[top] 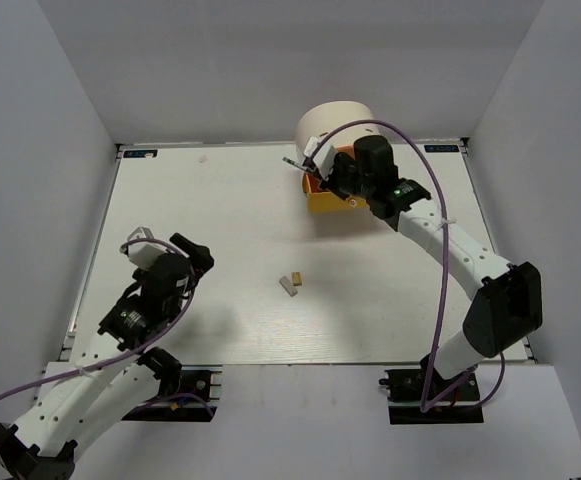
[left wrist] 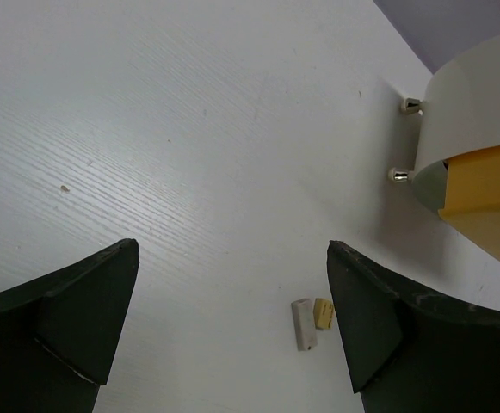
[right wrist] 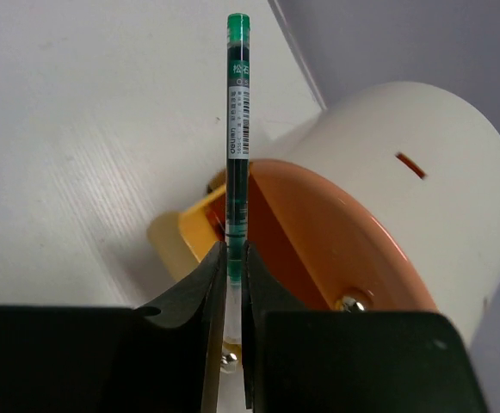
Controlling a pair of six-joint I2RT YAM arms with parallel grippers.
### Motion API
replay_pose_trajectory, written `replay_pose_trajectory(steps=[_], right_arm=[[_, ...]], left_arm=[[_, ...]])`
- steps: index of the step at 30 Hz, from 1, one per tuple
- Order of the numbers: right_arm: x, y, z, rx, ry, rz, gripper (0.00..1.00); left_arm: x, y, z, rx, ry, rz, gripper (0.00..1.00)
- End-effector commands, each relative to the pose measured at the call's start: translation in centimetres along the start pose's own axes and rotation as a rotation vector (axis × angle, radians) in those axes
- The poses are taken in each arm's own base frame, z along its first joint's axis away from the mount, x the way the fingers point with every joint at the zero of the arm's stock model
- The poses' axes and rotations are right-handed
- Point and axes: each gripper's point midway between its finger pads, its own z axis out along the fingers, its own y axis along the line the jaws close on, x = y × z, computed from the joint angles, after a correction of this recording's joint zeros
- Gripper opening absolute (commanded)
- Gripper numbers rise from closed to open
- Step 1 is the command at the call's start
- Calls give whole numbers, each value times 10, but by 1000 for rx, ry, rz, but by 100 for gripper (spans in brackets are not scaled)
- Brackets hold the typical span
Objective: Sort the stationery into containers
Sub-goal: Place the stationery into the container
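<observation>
Right fingers (right wrist: 213,284): clenched on the green-white pen (right wrist: 237,112), gripping low on its barrel.
Green-white pen: sticks straight out past the fingertips, green end farthest from the grip; held over the drawers at the organizer's front, off the table (top: 220,220); contact with a drawer not clear.
Organizer (top: 332,118): cream half-cylinder at the back of the table, just right of the middle, rounded side up.
Orange drawer (right wrist: 318,224): shut, just beside the pen.
Yellow drawer (top: 325,203): pulled out toward the near side, below the right fingers.
Left fingers (left wrist: 95,292): released, spread wide, above bare table on the left, well apart from the organizer.
White eraser (left wrist: 303,323): flat on the table near its middle, between the two arms.
Tan eraser (left wrist: 323,312): just beside the white eraser, on the organizer's side.
</observation>
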Motion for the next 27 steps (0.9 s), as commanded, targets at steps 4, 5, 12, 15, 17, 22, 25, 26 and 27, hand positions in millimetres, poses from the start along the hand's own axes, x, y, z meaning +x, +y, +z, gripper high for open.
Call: replay_pose_trajectory(steps=[4, 5, 12, 15, 17, 22, 25, 26, 27], right_arm=[[6, -51, -16, 111, -23, -82, 0], [10, -57, -15, 123, -21, -81, 0], [38, -72, -13, 86, 9, -136, 0], [45, -73, -15, 76, 19, -136, 3], [49, -70, -13, 64, 26, -133, 6], [60, -71, -14, 58, 48, -115, 17], [59, -71, -18, 60, 43, -100, 18], [54, -67, -20, 38, 17, -93, 15], [51, -65, -26, 30, -2, -95, 11]], left_arm=[[5, -13, 2, 53, 22, 3, 100], [4, -15, 2, 59, 18, -3, 100], [9, -15, 4, 58, 30, 3, 100], [12, -13, 7, 52, 34, 8, 100], [13, -14, 7, 57, 42, 8, 100], [14, -16, 10, 57, 41, 18, 100], [17, -19, 13, 60, 50, 29, 100], [17, -19, 13, 60, 50, 29, 100], [17, -19, 13, 60, 50, 29, 100]])
